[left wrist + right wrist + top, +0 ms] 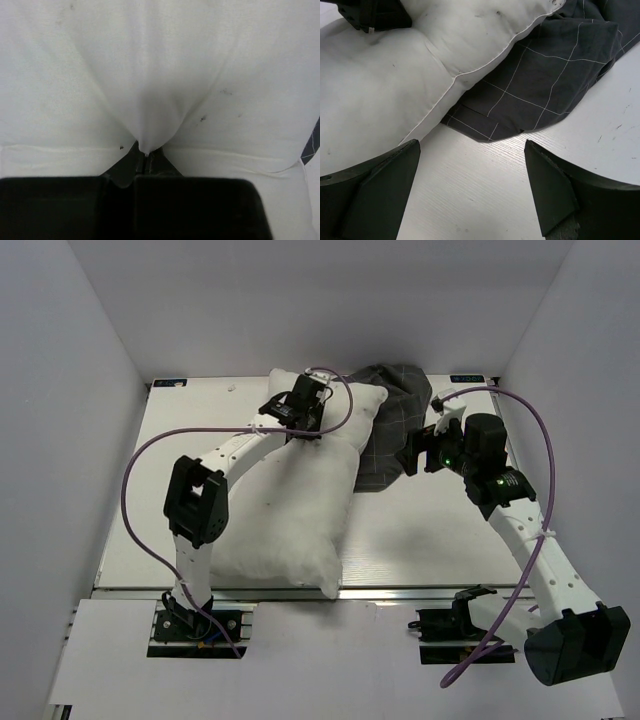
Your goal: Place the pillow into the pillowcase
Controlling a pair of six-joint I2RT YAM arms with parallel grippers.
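Top view: one pillow [290,510] lies on the table [430,530], its far right corner lying over one pillowcase [395,425]. Two purple cables [552,470] loop over the arms.
Left wrist: left gripper [146,152] is pinched tight on a pillow fold.
Right wrist: right gripper [471,145] is spread wide and empty, over bare table near the pillowcase edge.
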